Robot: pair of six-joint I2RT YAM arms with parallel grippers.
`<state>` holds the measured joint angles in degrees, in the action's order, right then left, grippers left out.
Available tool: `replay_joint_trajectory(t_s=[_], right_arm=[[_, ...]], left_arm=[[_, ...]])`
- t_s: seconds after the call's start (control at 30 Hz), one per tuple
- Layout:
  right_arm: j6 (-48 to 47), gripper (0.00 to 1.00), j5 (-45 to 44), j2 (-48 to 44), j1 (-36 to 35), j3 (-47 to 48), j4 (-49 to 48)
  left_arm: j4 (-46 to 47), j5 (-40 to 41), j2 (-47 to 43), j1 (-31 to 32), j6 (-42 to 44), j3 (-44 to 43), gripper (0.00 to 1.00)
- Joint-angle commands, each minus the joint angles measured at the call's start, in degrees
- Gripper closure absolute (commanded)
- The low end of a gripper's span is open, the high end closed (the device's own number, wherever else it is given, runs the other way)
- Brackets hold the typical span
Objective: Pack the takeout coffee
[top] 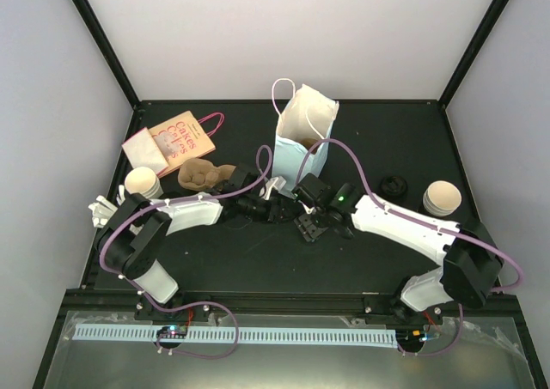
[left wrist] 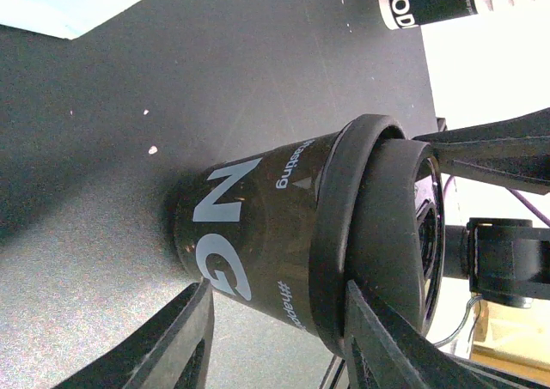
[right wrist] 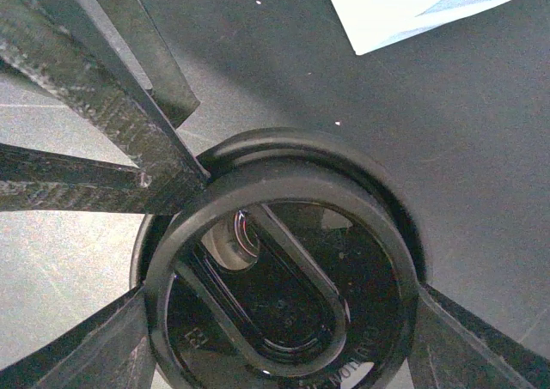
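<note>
A black takeout coffee cup [left wrist: 249, 226] with white lettering stands on the dark table. A black lid [right wrist: 284, 277] sits on its mouth. My right gripper [right wrist: 282, 294] comes from above, and its fingers [right wrist: 468, 342] press on opposite sides of the lid's rim. My left gripper [left wrist: 277, 290] is beside the cup with its jaws apart, one above the other. Its upper finger [left wrist: 387, 337] touches the lid's rim and its lower finger is near the cup's base. From above, both grippers meet at the table's middle and cover the cup. The light blue paper bag [top: 302, 136] stands open just behind them.
Two more cups stand at the left [top: 142, 183] and the right [top: 443, 197]. A spare black lid [top: 394, 185] lies near the right one. A pink-handled "Cakes" bag [top: 176, 138] and a brown pulp carrier [top: 202, 176] lie at the back left.
</note>
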<state>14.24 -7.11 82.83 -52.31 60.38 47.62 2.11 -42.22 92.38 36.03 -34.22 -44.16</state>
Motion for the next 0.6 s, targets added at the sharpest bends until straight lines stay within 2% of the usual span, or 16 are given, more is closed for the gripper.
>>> replay_joint_trajectory(t_s=[0.0, 0.17, 0.57], right_arm=[[1.7, 0.28, 5.7, 2.1, -0.3, -4.0, -1.4], [1.8, 0.28, 5.7, 0.3, -0.3, -4.6, -2.5], [1.5, 0.28, 4.9, -0.4, -0.3, -2.0, -2.6]], left_arm=[[-4.2, 6.3, 3.0, 0.6, 0.2, 0.8, 0.58], [-2.7, 6.2, -0.9, 0.6, 0.3, 1.0, 0.56], [-6.3, 7.6, -12.9, 0.4, 4.5, -0.2, 0.34]])
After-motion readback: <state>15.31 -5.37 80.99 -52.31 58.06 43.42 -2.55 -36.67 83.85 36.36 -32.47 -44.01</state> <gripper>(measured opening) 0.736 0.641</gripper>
